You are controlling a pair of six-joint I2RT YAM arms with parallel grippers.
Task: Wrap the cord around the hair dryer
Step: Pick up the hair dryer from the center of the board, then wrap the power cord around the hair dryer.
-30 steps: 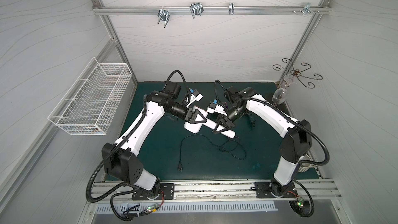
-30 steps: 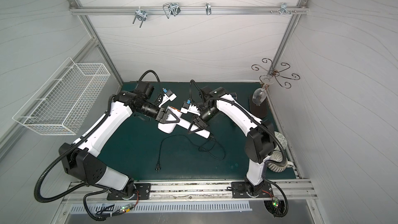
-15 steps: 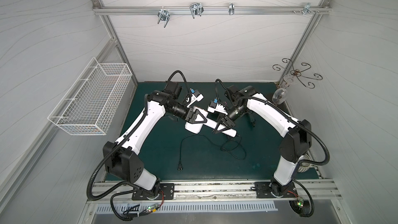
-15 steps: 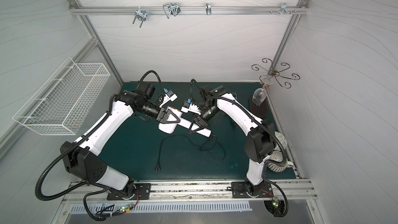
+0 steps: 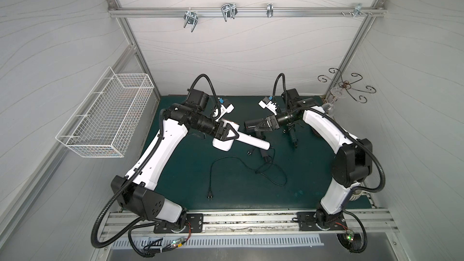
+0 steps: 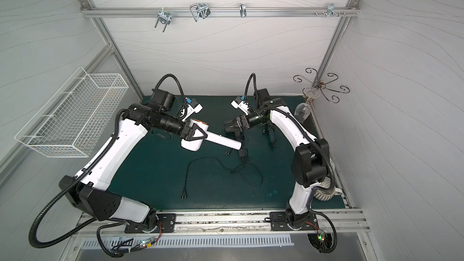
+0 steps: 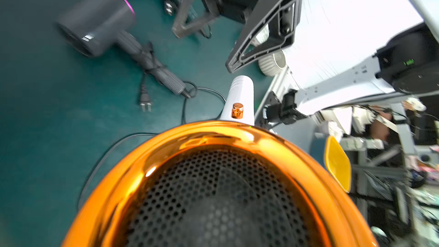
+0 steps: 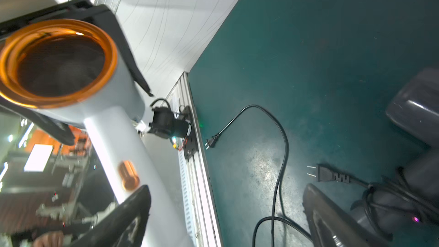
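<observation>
**White dryer held up, cord lying loose**

The left tool [image 5: 227, 135] clamps the head of the white dryer [image 5: 251, 142] and seems to hold it clear of the tabletop [image 5: 180, 171], handle aimed at the right arm. We judge this leaves room to pass the cord [image 5: 226, 158] around the handle. The cord runs from the handle's end and lies in slack loops, with its plug [image 5: 210, 196] toward the front rail and no turn made yet. The right tool [image 5: 262, 128] stands wide open and empty, hovering near the handle above a grey dryer [image 7: 95, 20] whose own cord is wound.
</observation>
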